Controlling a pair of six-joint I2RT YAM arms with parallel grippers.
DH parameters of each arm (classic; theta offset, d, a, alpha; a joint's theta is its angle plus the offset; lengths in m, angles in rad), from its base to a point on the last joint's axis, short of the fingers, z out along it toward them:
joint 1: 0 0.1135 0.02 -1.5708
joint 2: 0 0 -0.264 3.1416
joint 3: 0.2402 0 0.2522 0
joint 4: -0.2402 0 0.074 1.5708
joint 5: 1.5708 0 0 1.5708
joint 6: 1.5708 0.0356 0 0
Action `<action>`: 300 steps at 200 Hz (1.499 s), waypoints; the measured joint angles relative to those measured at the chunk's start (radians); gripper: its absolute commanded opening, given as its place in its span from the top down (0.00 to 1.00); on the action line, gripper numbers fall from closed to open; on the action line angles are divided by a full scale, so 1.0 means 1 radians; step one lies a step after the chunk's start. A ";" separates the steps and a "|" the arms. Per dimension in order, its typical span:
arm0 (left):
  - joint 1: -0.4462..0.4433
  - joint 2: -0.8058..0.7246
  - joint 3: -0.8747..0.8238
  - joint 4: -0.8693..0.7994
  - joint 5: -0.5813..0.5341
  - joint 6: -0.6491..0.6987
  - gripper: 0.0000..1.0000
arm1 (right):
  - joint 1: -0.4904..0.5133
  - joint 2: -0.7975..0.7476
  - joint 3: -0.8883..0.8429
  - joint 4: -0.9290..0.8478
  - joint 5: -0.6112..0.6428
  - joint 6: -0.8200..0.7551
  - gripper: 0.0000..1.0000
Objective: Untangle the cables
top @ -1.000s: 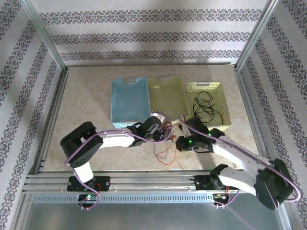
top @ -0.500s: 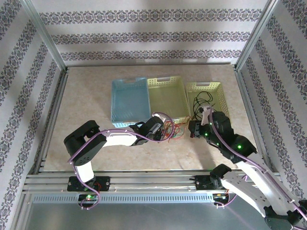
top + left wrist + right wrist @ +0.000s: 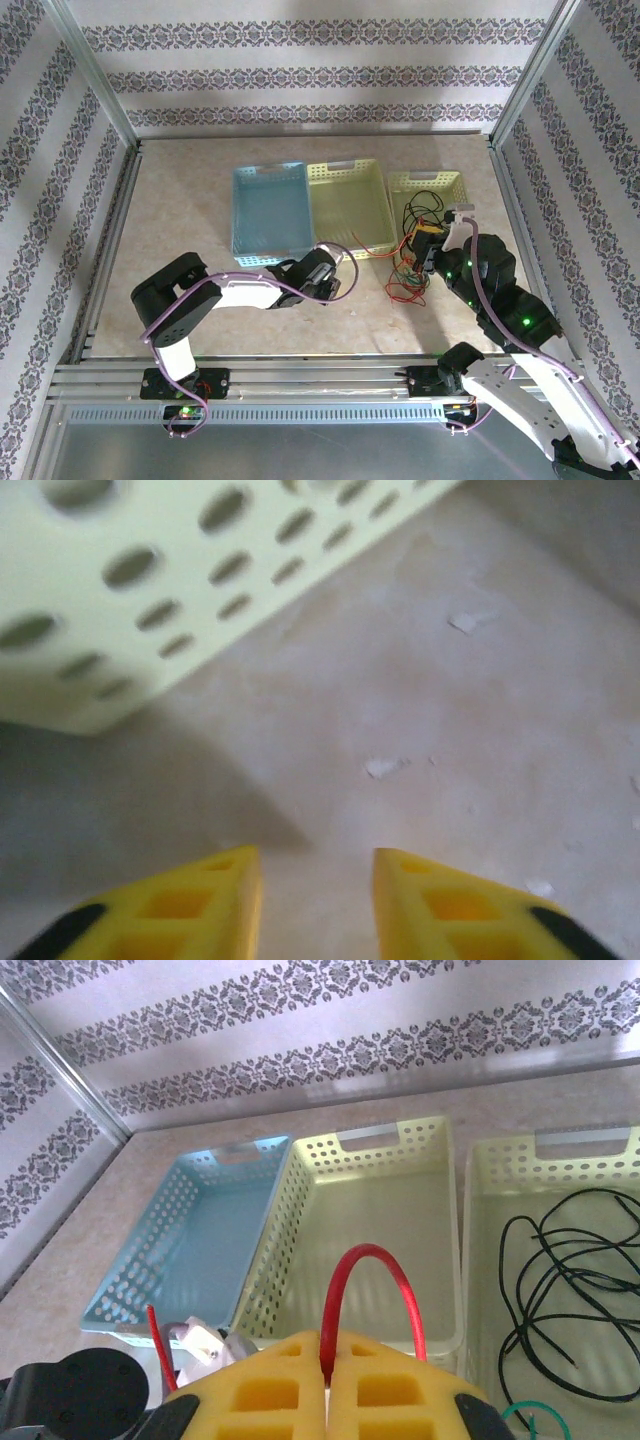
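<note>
Right claw [image 3: 326, 1352]: pressed together on the red cable [image 3: 371, 1278], which stands up from between the fingers as 1 narrow loop.
Left claw [image 3: 312, 868]: spread, with nothing between the fingers. It is low over the bare counter [image 3: 450, 740], just beside the near wall of the middle basket [image 3: 180, 540].
Cables: the red and green bunch [image 3: 402, 272] hangs under the right claw, to the right of the counter's middle, in front of the gap between the middle basket and the right basket [image 3: 455, 180]. I cannot tell if its lowest loop lies on the counter. The black cable [image 3: 560, 1280] lies loose inside the right basket, apart from the bunch.
Step in hand: I judge it is the drawing of the red cable out of the green cable [image 3: 525, 1408]; these 2 colours are not yet apart.
How to do it well: lift slowly, a little toward the near edge, so that the loops slide open and do not pull into a knot. The left claw should pinch 1 green strand low in the bunch and hold it down, so that only the red rises.
Edges: the near rims of the middle and right baskets are close behind the bunch. A hanging loop could catch on a rim or in the holes of a wall, or drag the black cable out.
Open room: the bare strip between the baskets and the near edge is free, and it is widest toward the left edge, beyond the blue basket [image 3: 270, 210]. Toward the right edge there is less room.
</note>
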 measured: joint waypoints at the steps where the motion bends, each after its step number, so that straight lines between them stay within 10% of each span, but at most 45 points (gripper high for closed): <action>1: 0.000 -0.003 -0.005 0.003 0.006 -0.002 0.53 | 0.000 0.001 0.000 0.000 -0.003 -0.001 1.00; 73: 0.000 -0.184 -0.105 0.138 0.097 0.027 0.22 | 0.000 0.079 0.032 0.064 -0.345 0.021 1.00; 137: 0.000 -0.192 -0.115 0.174 0.124 0.026 0.13 | 0.000 0.188 0.138 0.225 -0.620 0.124 1.00; 154: 0.000 -0.188 -0.114 0.193 0.125 0.026 0.22 | 0.000 0.197 0.138 0.259 -0.653 0.154 1.00; 190: 0.000 -0.139 -0.114 0.232 0.117 0.021 0.81 | 0.000 0.196 0.132 0.309 -0.686 0.203 1.00; 214: 0.000 -0.122 -0.114 0.234 0.111 0.009 1.00 | -0.005 0.185 0.132 0.315 -0.688 0.210 1.00; 300: 0.008 -0.130 -0.202 0.216 0.071 0.006 1.00 | -0.105 0.190 0.265 0.314 -0.686 0.174 1.00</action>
